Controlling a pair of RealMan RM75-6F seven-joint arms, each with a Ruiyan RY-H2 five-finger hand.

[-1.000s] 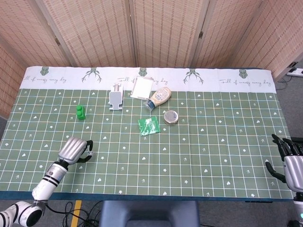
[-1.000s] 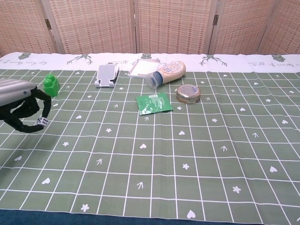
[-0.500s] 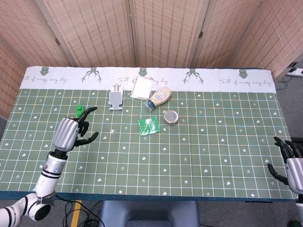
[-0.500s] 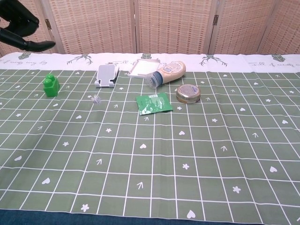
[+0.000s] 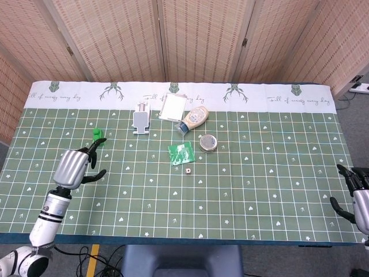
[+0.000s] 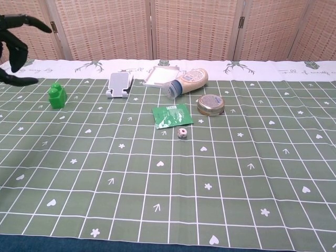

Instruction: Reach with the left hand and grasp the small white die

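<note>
The small white die [image 5: 188, 170] lies on the green cloth just below the green packet [image 5: 181, 153]; in the chest view the die [image 6: 182, 133] sits close under that packet [image 6: 172, 115]. My left hand [image 5: 73, 166] hovers far to the left of it, fingers spread, holding nothing. In the chest view only the left hand's dark fingers [image 6: 14, 31] show, at the top left corner. My right hand [image 5: 357, 199] is at the table's right edge, fingers apart and empty.
A green toy brick [image 5: 98, 135] stands near the left hand. At the back middle are a phone stand [image 5: 140, 119], a white box [image 5: 172, 107], a lying squeeze bottle [image 5: 194, 118] and a round tin [image 5: 208, 142].
The left hand held the die, then rose and opened. The die flew right across the cloth and now lies below the green packet. The right hand barely moved.
</note>
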